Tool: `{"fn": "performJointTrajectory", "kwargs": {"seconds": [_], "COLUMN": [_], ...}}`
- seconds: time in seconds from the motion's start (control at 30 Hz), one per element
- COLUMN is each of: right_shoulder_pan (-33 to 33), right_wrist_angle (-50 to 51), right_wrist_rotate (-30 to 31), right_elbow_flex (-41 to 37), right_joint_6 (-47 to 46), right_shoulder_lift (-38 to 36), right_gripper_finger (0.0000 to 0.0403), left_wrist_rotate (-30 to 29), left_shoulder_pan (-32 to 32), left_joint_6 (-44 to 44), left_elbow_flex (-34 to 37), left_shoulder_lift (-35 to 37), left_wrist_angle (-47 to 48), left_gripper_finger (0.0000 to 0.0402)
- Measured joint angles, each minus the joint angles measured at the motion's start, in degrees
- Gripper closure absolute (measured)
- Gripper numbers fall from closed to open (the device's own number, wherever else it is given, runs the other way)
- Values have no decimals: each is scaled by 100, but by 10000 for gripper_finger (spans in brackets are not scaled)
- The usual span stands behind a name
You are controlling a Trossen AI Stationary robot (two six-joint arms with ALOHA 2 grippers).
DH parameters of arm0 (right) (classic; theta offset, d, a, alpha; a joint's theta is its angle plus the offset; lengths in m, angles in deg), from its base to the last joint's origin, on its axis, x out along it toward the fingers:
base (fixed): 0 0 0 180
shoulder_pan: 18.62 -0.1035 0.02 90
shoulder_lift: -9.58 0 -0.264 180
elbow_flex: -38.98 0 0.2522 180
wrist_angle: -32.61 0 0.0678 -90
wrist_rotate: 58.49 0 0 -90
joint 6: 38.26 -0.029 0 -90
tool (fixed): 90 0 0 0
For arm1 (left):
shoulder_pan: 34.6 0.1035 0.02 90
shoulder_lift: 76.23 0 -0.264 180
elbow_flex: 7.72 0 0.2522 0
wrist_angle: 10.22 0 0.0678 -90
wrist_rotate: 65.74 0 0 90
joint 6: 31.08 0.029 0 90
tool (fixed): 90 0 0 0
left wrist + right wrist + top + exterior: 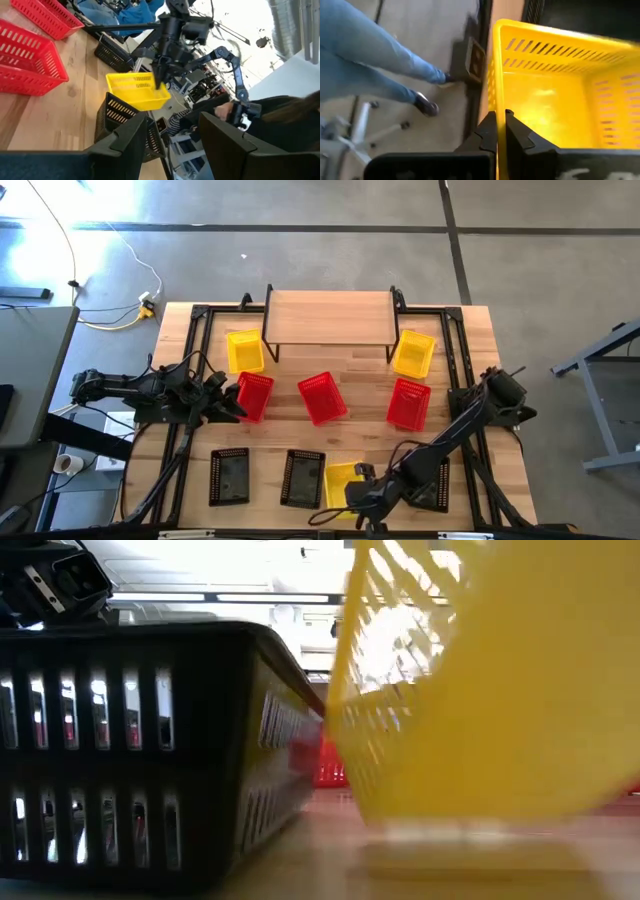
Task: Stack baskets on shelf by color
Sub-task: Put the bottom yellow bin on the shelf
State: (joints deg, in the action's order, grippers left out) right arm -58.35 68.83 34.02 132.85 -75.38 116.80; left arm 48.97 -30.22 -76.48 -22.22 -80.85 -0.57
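The right gripper (357, 492) was at the near edge of the table (470, 330), its fingers (496, 131) pinched together on the rim of a yellow basket (341, 480). In the low view that basket (480, 680) appeared tilted and lifted off the wood, though the close angle made this hard to judge. A black basket (302, 477) sat just beside it, and another black basket (229, 476) lay further toward the near left corner. A third black one (438, 483) seemed to lie under the right arm, mostly hidden.

The left gripper (236, 402) waited near the left edge, close beside a red basket (254, 396), with its fingers (131, 141) apart and nothing between them.

The shelf (329, 317) stood at the middle of the far edge with its top bare. A yellow basket (245, 351) sat by its left legs and another yellow basket (413, 353) by its right legs. A red basket (322, 398) lay in the middle of the table, and a further red basket (408, 402) sat toward the right edge, near the right-hand yellow one.

Beyond the near edge, the right wrist view showed a person's legs (370, 60) in blue jeans on the floor.
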Motion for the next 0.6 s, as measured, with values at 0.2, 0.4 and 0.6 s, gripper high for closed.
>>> {"fn": "performJointTrajectory", "kwargs": {"seconds": [0.2, 0.4, 0.6], "right_shoulder_pan": [122, 227, 503], "right_wrist_angle": [387, 1059, 1852], "right_wrist_rotate": [220, 974, 1404], "right_elbow_flex": [668, 1251, 1769], "right_joint_6": [-474, -794, -664], "right_shoulder_lift": [0, 0, 0], "right_gripper_finger": [403, 403, 403], "left_wrist_rotate": [0, 0, 0], "left_shoulder_pan": [2, 2, 2], "left_joint_6": [0, 9, 7], "left_elbow_flex": [0, 0, 0], "left_shoulder_lift": [0, 1, 2], "left_wrist_angle": [-1, -1, -1], "left_gripper_finger": [232, 232, 232]}}
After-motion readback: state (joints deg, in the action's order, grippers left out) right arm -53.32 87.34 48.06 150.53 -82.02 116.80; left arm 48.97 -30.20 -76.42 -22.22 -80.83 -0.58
